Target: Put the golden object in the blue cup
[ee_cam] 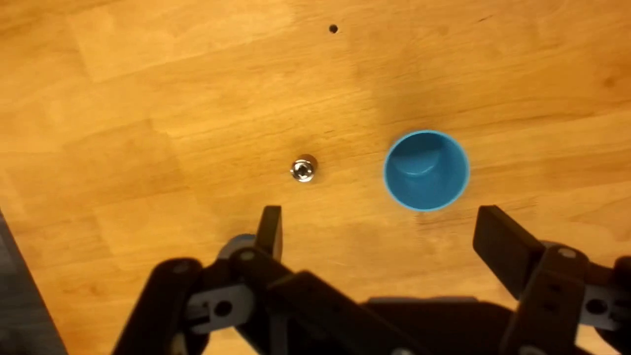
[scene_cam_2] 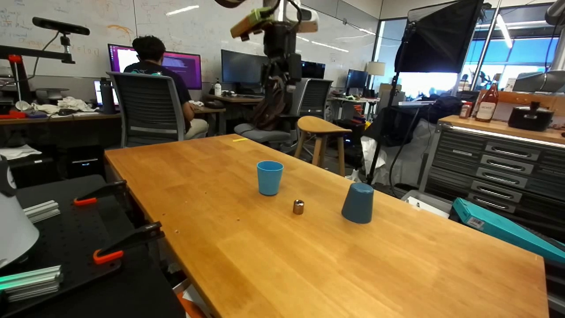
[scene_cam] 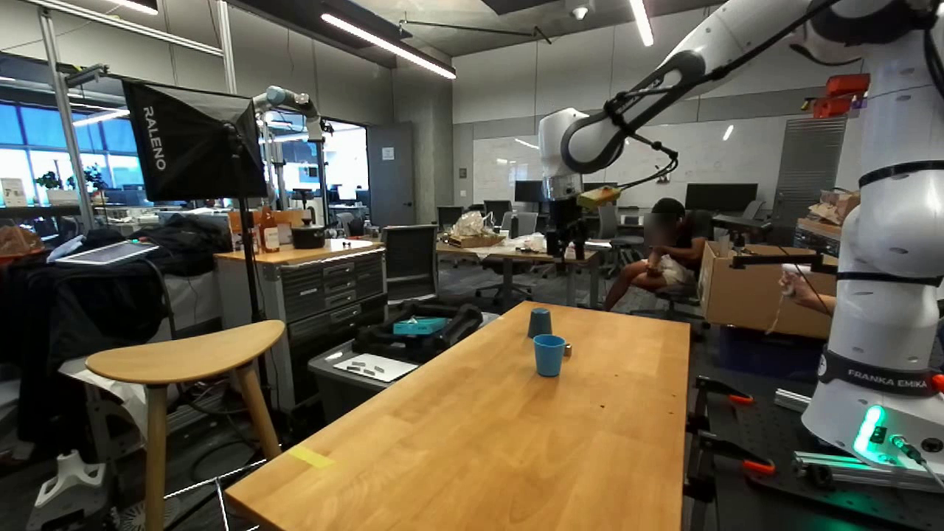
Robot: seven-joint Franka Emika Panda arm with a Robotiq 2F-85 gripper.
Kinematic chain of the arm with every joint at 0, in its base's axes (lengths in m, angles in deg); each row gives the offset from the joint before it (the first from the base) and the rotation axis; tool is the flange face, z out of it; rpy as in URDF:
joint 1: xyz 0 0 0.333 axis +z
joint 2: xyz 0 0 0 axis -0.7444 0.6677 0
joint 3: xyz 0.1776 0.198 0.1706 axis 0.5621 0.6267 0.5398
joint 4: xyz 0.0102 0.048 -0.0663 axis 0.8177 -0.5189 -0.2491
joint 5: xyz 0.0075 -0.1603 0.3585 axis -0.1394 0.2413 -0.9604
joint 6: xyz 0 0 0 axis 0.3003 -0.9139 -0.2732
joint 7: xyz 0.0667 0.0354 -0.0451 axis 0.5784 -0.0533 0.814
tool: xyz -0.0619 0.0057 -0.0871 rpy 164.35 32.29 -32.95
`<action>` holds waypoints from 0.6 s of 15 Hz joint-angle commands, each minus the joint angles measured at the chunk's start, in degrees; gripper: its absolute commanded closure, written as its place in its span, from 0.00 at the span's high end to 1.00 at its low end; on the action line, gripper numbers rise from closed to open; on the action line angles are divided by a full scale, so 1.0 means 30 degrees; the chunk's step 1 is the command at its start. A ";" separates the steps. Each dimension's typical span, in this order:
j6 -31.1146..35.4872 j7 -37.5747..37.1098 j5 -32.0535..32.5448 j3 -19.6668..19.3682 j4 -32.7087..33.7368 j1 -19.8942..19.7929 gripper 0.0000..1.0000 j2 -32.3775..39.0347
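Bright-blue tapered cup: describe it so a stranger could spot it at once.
Start at the long light-wood table, then the small shiny metal cylinder on it. In an exterior view, the bright-blue tapered cup stands left of that cylinder. It is mouth up; the darker grey-blue tapered cup is upside down.

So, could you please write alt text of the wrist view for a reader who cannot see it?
A small shiny metallic cylinder stands on a wooden table, with an upright blue cup to its right in the picture. The open gripper spans the bottom, mostly hiding a second, darker cup.
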 commanded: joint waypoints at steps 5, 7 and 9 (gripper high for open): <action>0.0130 -0.0943 0.0124 -0.1670 0.2095 -0.0636 1.00 0.4207; 0.1413 -0.3251 -0.0527 -0.1659 0.2448 -0.0334 1.00 0.5481; 0.2144 -0.4358 -0.1644 -0.1725 0.3006 -0.0454 1.00 0.6894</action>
